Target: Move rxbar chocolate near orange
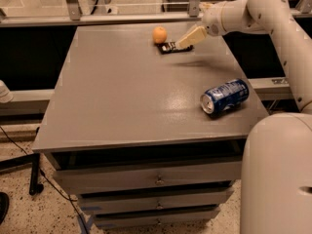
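The rxbar chocolate (169, 48), a thin black wrapper with whitish lettering, lies flat on the grey table (122, 96) near its far edge. The orange (159, 34) sits just to its upper left, with no gap showing. My gripper (182, 42) reaches in from the right, and its cream tip is above the bar's right end, covering that end. It does not touch the bar.
A blue soda can (225, 96) lies on its side near the table's right front edge. My arm's base (278, 174) fills the lower right. A rail (122, 17) runs behind the table. Drawers (156, 179) sit under the tabletop.
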### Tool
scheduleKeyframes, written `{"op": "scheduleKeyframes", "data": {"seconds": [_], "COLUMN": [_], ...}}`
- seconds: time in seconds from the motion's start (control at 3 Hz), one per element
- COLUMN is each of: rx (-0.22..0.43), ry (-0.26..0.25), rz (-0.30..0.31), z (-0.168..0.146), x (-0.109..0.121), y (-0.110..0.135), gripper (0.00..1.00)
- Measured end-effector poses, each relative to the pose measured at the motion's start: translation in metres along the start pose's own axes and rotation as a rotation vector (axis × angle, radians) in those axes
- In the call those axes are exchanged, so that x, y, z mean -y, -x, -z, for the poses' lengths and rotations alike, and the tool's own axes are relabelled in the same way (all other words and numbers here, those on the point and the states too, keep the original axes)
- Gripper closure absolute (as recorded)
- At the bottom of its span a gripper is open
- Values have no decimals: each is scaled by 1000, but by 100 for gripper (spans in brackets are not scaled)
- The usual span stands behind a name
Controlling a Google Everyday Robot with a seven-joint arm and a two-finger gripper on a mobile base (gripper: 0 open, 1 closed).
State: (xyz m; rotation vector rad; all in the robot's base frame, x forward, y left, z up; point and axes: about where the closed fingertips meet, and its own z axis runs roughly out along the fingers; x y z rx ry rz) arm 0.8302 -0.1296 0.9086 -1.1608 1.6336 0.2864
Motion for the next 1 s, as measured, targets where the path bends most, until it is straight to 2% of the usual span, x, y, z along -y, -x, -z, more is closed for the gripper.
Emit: {"op": "scheduleKeyframes", "data": {"seconds": [0.33, 0.67, 1.0], "rx": [59, 91, 93], "ry": [7, -23, -26], "rz": [-20, -52, -57], "z": [36, 88, 94], "x": [1, 11, 12], "y": [9, 21, 21], "gripper": [0, 0, 0]}}
